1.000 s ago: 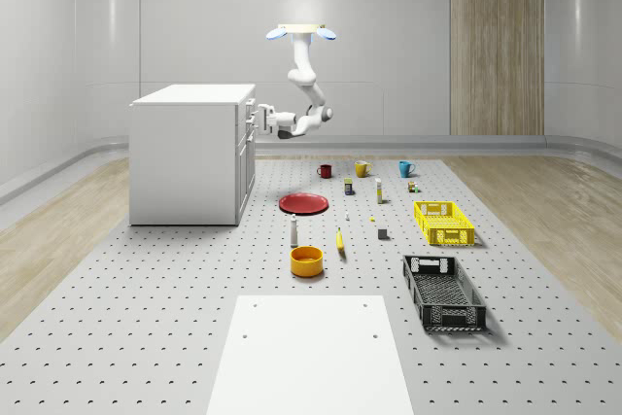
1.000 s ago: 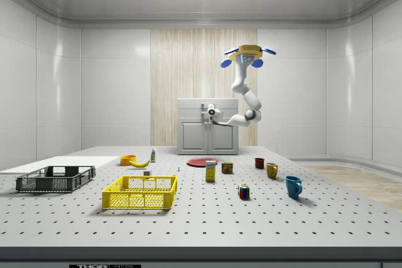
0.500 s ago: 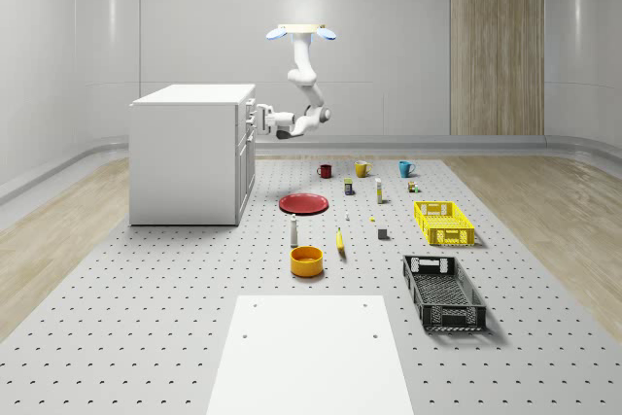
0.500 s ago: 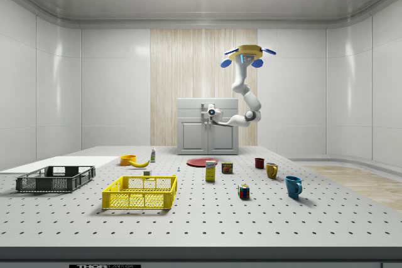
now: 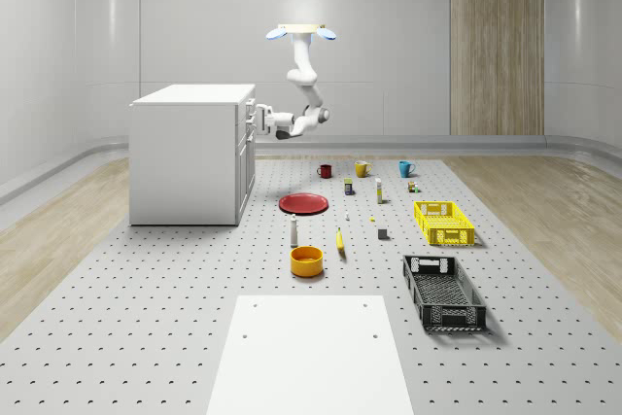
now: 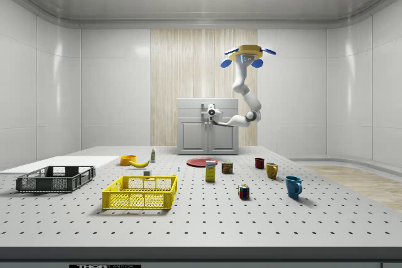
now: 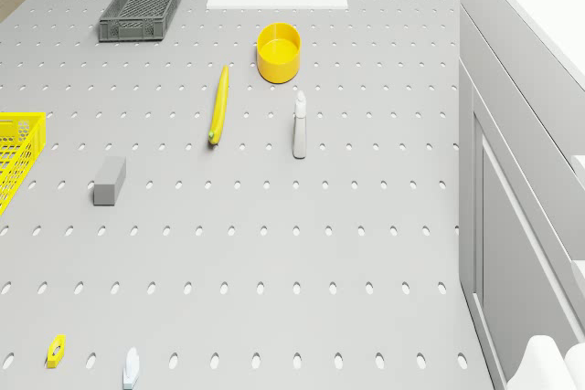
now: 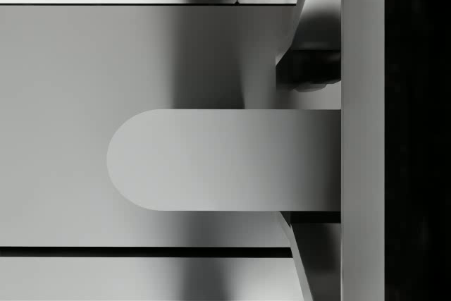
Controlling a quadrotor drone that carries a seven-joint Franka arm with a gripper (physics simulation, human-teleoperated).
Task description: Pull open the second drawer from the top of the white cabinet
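Pale walls ring a pegboard floor; the cabinet [image 5: 192, 153] stands at the whole-scene view's left, its drawers still flush; the drone [image 5: 301, 33] hovers beside it, arm bent down, gripper [image 5: 256, 121] at the upper drawer fronts — whether it grips, I cannot tell; the handle [image 8: 211, 160] looms close. Risk: a loose or off-centre hold slipping off when pulled — or catching the wrong drawer.
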